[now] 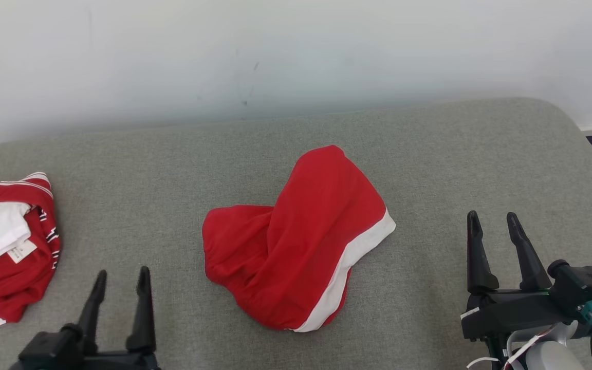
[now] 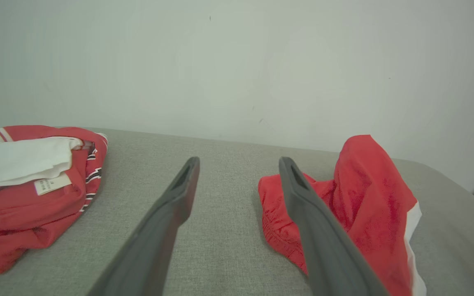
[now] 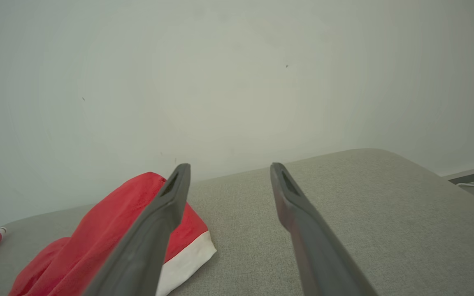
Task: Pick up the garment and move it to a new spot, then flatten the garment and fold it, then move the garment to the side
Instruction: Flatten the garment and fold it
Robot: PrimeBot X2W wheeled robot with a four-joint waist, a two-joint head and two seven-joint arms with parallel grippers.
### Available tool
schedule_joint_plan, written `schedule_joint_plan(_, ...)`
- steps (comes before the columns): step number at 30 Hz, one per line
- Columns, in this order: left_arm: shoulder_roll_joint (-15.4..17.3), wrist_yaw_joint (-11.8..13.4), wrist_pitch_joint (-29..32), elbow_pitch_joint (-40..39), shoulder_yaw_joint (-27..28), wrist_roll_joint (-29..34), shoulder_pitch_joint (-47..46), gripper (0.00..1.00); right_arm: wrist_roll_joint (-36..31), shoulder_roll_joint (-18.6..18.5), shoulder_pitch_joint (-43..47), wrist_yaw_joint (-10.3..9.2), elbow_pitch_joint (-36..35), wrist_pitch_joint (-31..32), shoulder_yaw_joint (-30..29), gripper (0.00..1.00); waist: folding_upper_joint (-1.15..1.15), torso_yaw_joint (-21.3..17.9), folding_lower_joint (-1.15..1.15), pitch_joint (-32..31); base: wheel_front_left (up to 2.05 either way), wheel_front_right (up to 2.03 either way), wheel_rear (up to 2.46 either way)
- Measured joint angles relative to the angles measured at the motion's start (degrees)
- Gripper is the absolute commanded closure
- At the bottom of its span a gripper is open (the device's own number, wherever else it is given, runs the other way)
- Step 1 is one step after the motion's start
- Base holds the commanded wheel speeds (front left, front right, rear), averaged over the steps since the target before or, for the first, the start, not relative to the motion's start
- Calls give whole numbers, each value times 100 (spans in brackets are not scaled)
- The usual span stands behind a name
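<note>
two pincers wait at the near edge, both empty, with their jaws standing well apart: the left pincer [image 1: 123,271] at the near left, the right pincer [image 1: 492,214] at the near right. each is held low over the grey, fabric-covered tabletop [image 1: 147,169] and touches no cloth. between them, toward the middle, lies the garment [image 1: 296,241]. it is red with a white band along one edge, crumpled in a heap, with one part humped up toward the wall [image 1: 275,51].

judged from this, nothing of the task is done. the garment is not yet lifted, so moving, flattening, folding and setting it aside all remain.

further out, at the far left edge, a second garment [image 1: 8,257], red and white with a label showing, lies bunched and well apart from the first. it takes up room on that side. nothing lies between either pincer and the heap.
</note>
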Motion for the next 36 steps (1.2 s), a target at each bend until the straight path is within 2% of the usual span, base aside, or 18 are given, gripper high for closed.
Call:
schedule_joint_plan(4, -68, -170, 274, 43, -212, -167, 45, 0, -2, -2, -46, 48, 66, -7, 46, 0, 0, -30, 0, 27, 0, 0, 0)
schedule_joint_plan(12, -163, -673, 1300, 587, -1070, -386, 168, 0, -16, 3, -136, 90, 78, -24, 79, 0, 0, -204, 0, 109, 0, 0, 0)
schedule_joint_plan(17, -359, -918, 1851, 898, -1574, -369, -82, 0, -18, 4, -133, 93, 123, -31, 85, 0, 0, -301, 1, 170, 0, 0, 0)
schedule_joint_plan(21, -598, -1004, 2114, 1093, -1697, -370, -417, 0, -35, 12, -144, 142, 143, -32, 148, 0, 0, -381, 1, 219, 0, 0, 0)
schedule_joint_plan(23, -678, -945, 2190, 1215, -1683, -371, -558, 0, -55, 21, -170, 148, 149, -37, 169, 0, 0, -429, 1, 245, 0, 0, 0)
schedule_joint_plan(31, -727, -445, 2383, 1702, -1424, -352, -758, 0, -64, 16, -215, 192, 193, -73, 194, 0, 0, -649, 1, 316, 0, 0, 0)
schedule_joint_plan(34, -747, -403, 2447, 1748, -1399, -427, -740, 0, -77, 2, -206, 192, 180, -73, 166, 0, 0, -726, 1, 339, 0, 0, 0)
schedule_joint_plan(36, -767, -463, 2505, 1755, -1422, -535, -742, 0, -77, -25, -196, 192, 145, -74, 116, 0, 0, -750, 1, 372, 0, 0, 0)
